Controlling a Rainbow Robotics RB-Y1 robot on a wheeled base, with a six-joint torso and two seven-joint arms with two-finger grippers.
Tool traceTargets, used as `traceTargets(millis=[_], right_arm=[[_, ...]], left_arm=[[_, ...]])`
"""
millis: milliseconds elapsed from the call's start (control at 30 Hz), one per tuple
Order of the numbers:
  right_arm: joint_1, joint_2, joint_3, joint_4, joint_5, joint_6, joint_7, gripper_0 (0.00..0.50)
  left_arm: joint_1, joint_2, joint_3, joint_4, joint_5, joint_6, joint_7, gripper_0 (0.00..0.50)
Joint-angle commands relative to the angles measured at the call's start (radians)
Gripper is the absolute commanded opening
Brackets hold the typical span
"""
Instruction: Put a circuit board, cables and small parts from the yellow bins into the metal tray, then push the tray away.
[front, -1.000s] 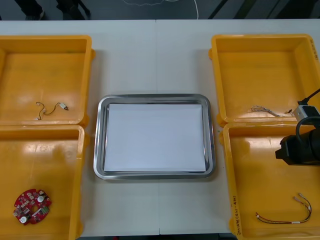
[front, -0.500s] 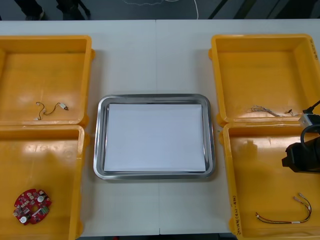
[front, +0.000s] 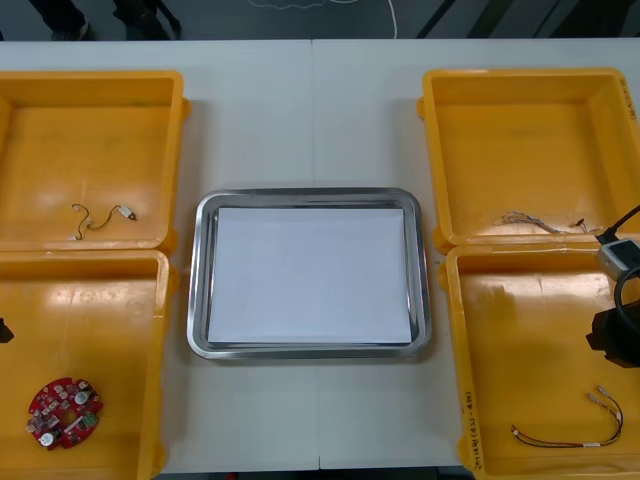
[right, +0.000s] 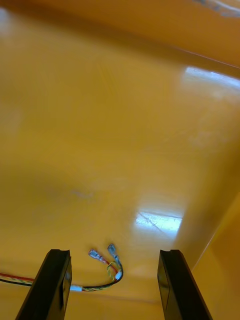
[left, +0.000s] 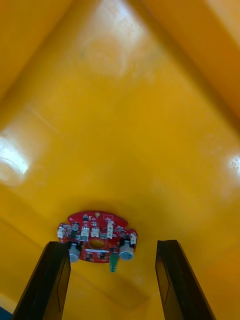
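In the front view you see the metal tray (front: 198, 285), white inside, at the centre between the yellow bins (front: 100, 150). The circuit board (front: 64, 412) lies at lower left and the red and yellow cable (front: 570, 428) at lower right. The writing (front: 472, 432) on that bin's rim is too small to read.

In the right wrist view, the right gripper (right: 112, 287) has its fingers apart, with the cable's ends between them.

In the left wrist view, the left gripper (left: 112, 282) is also spread, with the board between its fingers and nothing held.

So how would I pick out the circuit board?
Start at the metal tray in the middle, then go to the two yellow bins on the robot's left and take the nearer one. The circuit board lies alone toward its near edge: a round red disc studded with components, unlike the thin cables in the right-hand bins.
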Motion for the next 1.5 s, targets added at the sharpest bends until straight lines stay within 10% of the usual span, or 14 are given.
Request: traceTargets(millis=[33, 1500], right_arm=[[0.105, -0.059, -0.022, -0.006, 0.003, -0.080, 0.091, 0.500], [0.383, -0.019, -0.034, 0.061, 0.040, -0.436, 0.145, 0.500]], left_arm=[[0.034, -0.067, -0.002, -0.049, -0.034, 0.006, -0.043, 0.500], [0.172, -0.166, -0.244, -0.045, -0.175, -0.164, -0.101, 0.500]])
